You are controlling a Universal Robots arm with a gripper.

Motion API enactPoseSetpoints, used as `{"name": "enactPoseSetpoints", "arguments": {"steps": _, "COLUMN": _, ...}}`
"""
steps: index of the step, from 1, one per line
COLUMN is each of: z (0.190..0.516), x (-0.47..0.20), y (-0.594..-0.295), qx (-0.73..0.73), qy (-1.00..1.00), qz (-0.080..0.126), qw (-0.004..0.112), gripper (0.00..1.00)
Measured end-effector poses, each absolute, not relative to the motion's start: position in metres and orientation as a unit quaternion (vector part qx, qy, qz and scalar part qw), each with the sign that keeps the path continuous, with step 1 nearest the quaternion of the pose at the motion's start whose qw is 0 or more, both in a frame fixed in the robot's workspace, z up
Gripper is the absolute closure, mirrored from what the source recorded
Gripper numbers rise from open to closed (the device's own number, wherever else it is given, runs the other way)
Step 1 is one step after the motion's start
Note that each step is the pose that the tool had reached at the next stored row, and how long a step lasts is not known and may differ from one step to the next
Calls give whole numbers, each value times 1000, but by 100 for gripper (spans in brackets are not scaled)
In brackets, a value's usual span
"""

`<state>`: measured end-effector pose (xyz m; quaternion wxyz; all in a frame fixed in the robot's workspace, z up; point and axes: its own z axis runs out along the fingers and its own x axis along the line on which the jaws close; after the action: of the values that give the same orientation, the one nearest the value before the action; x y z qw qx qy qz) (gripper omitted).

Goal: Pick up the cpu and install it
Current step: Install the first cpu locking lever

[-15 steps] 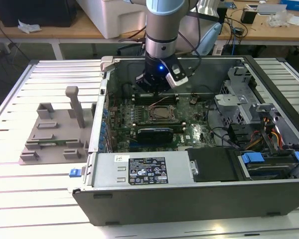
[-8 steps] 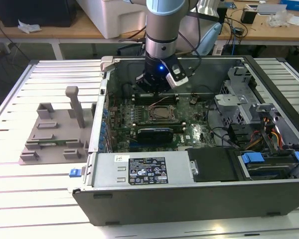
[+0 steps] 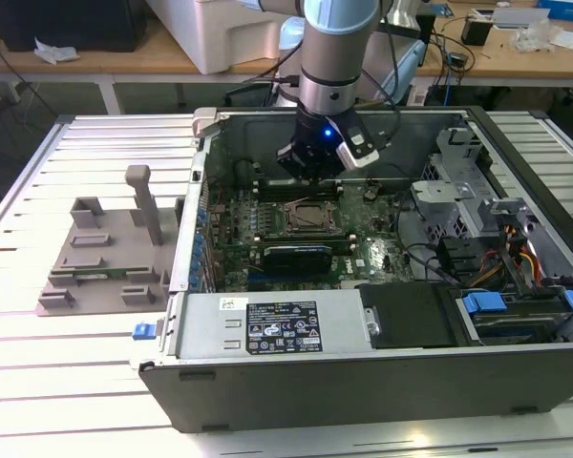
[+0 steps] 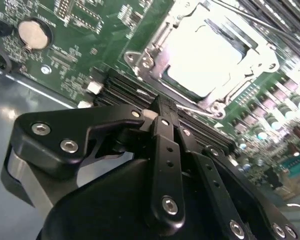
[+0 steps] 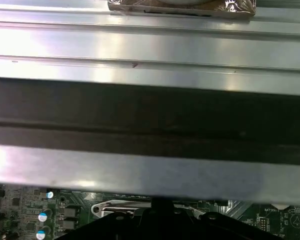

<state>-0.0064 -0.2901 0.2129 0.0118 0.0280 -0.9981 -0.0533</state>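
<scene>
A: What's beside the open PC case (image 3: pixel 363 382)?
B: Grey plastic fixture (image 3: pixel 100 258), on the exterior view's left of the case. Coin cell battery (image 4: pixel 34 34) on the motherboard (image 4: pixel 90 45) inside it.

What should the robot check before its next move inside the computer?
1. Black gripper hanging above the square metal-framed socket: ok.
2. Shiny silver square cpu lying inside that socket's frame: ok.
3. Cpu sitting flat: cannot tell.
4. Long black expansion card apart from the gripper: ok.
5. Grey metal computer case open on top: ok.
</scene>
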Motion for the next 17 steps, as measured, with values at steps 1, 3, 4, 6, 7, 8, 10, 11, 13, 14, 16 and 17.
{"name": "enactPoseSetpoints", "arguments": {"steps": 1, "z": 212, "x": -5, "y": -290, "qx": 28, "qy": -998, "qz": -53, "qw": 12, "gripper": 89}}
{"name": "enactPoseSetpoints", "arguments": {"steps": 3, "z": 211, "x": -2, "y": -290, "qx": 28, "qy": -998, "qz": -53, "qw": 12, "gripper": 89}}
{"name": "enactPoseSetpoints", "arguments": {"steps": 4, "z": 210, "x": -1, "y": -290, "qx": 28, "qy": -998, "qz": -53, "qw": 12, "gripper": 89}}
{"name": "enactPoseSetpoints", "arguments": {"steps": 6, "z": 209, "x": 1, "y": -292, "qx": 28, "qy": -998, "qz": -52, "qw": 12, "gripper": 89}}
{"name": "enactPoseSetpoints", "arguments": {"steps": 7, "z": 208, "x": 1, "y": -292, "qx": 28, "qy": -998, "qz": -52, "qw": 12, "gripper": 89}}
{"name": "enactPoseSetpoints", "arguments": {"steps": 8, "z": 207, "x": 2, "y": -293, "qx": 28, "qy": -998, "qz": -52, "qw": 12, "gripper": 89}}
{"name": "enactPoseSetpoints", "arguments": {"steps": 10, "z": 206, "x": 2, "y": -293, "qx": 28, "qy": -998, "qz": -52, "qw": 12, "gripper": 89}}
{"name": "enactPoseSetpoints", "arguments": {"steps": 11, "z": 205, "x": 2, "y": -294, "qx": 28, "qy": -998, "qz": -52, "qw": 12, "gripper": 89}}
{"name": "enactPoseSetpoints", "arguments": {"steps": 13, "z": 204, "x": 2, "y": -294, "qx": 28, "qy": -998, "qz": -52, "qw": 12, "gripper": 89}}
{"name": "enactPoseSetpoints", "arguments": {"steps": 14, "z": 204, "x": 2, "y": -294, "qx": 28, "qy": -998, "qz": -51, "qw": 13, "gripper": 89}}
{"name": "enactPoseSetpoints", "arguments": {"steps": 16, "z": 202, "x": 2, "y": -294, "qx": 28, "qy": -998, "qz": -50, "qw": 12, "gripper": 89}}
{"name": "enactPoseSetpoints", "arguments": {"steps": 17, "z": 201, "x": 2, "y": -294, "qx": 28, "qy": -998, "qz": -47, "qw": 12, "gripper": 89}}
